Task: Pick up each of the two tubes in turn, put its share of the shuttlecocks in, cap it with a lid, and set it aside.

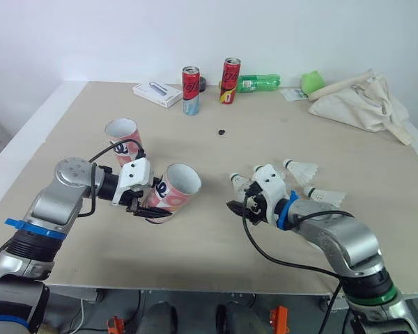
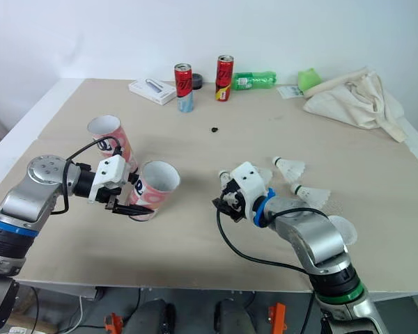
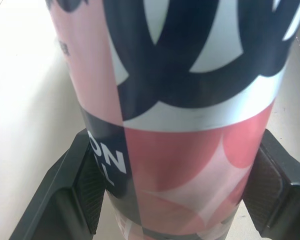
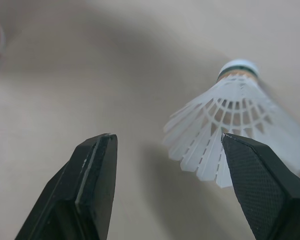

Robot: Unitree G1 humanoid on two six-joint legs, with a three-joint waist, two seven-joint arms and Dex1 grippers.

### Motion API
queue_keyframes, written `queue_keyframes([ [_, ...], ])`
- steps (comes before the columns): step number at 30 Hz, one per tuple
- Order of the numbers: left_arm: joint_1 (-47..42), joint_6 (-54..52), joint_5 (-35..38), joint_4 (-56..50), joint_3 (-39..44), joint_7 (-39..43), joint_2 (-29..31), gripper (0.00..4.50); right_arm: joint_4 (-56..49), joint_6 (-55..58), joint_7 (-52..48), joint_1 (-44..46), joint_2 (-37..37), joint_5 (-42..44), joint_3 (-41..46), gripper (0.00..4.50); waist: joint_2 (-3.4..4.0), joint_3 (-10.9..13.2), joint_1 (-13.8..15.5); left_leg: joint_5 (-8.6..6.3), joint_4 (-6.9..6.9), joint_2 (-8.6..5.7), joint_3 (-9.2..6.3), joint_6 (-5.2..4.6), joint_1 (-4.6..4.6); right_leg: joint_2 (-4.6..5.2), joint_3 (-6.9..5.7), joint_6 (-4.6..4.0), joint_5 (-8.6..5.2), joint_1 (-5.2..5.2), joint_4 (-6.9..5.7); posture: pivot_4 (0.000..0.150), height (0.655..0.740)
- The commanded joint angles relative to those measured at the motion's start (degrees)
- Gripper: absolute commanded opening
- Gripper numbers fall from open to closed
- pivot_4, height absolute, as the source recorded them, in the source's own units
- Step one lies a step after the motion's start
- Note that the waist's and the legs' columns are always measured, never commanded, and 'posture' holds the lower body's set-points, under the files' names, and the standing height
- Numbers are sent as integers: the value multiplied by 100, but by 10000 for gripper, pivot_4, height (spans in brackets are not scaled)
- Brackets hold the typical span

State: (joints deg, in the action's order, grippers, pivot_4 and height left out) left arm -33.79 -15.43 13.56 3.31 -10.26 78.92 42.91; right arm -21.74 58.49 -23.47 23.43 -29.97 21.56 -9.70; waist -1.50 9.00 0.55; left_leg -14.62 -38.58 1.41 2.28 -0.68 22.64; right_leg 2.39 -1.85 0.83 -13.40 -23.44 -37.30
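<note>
Left gripper round tube; right gripper — spread

Bright, diffuse lighting throughout (shadows soft and faint).

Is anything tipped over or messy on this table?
Yes. The green bottle at the back lies on its side, while the cans beside it stand. Shuttlecocks lie scattered by the right end effector. The tube in the left end effector leans, but it is held, not fallen.
</note>
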Motion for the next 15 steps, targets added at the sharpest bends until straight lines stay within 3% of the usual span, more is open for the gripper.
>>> queue_keyframes([
  [1,30,-56,-16,-59,-61,-63,-51,32363,299,-205,44,365,199,-189,-49,35779,1,0,-2,0,0,0,0,0,0,-1,0,0,0,0,0,1500,7324],
  [10,75,-151,10,-171,-44,-111,-41,32363,1166,-756,61,878,372,-1055,-714,35779,1,0,-2,0,0,-3,-1,0,2,4,-2,-3,3,-1,0,1500,7324],
  [15,123,-203,30,-252,-26,-163,-33,32363,1318,-951,-52,994,593,-1175,-754,13148,1,0,-3,0,0,-3,0,0,1,3,-1,-1,5,-1,0,1500,7324],
])
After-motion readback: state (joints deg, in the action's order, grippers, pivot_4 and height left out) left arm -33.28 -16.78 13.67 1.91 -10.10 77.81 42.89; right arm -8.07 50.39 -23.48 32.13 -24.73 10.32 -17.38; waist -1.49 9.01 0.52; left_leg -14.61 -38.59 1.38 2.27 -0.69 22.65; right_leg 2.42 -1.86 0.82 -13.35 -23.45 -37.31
